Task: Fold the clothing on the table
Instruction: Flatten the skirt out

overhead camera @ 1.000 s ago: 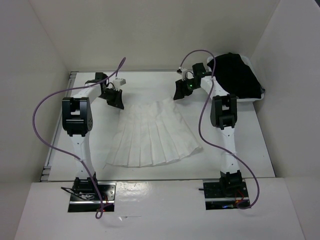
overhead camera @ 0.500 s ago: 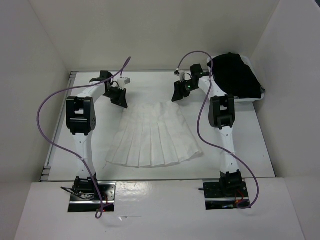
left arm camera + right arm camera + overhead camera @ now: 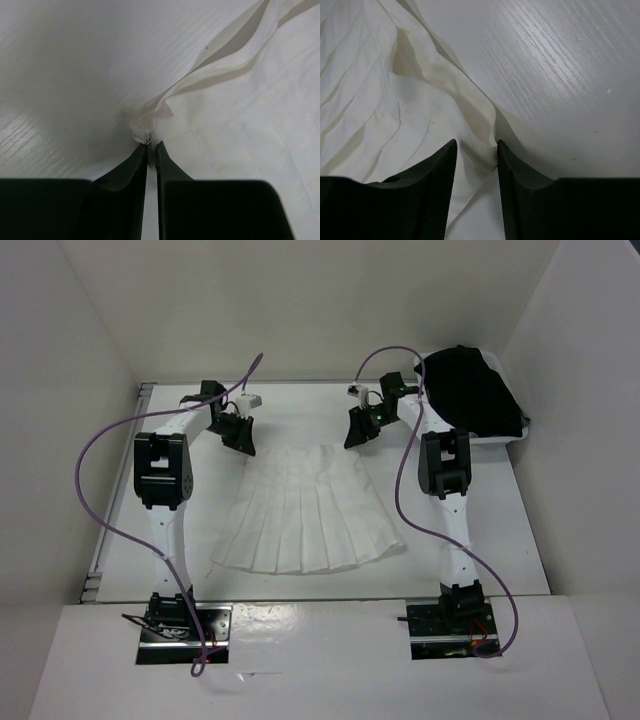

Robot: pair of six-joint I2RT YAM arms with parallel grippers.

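Skirt (image 3: pixel 380 110) thin matt cloth; table (image 3: pixel 560 75) glossy, wood-grained

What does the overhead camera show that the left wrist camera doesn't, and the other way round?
Only overhead: the whole white pleated skirt, the right gripper, and a black garment in a white plastic bin. Only left wrist: the left gripper pinching the skirt's waistband corner, close up. Both: skirt lying on the flat white table.

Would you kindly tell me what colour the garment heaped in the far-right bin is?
The garment is black; it shows best in the top external view.
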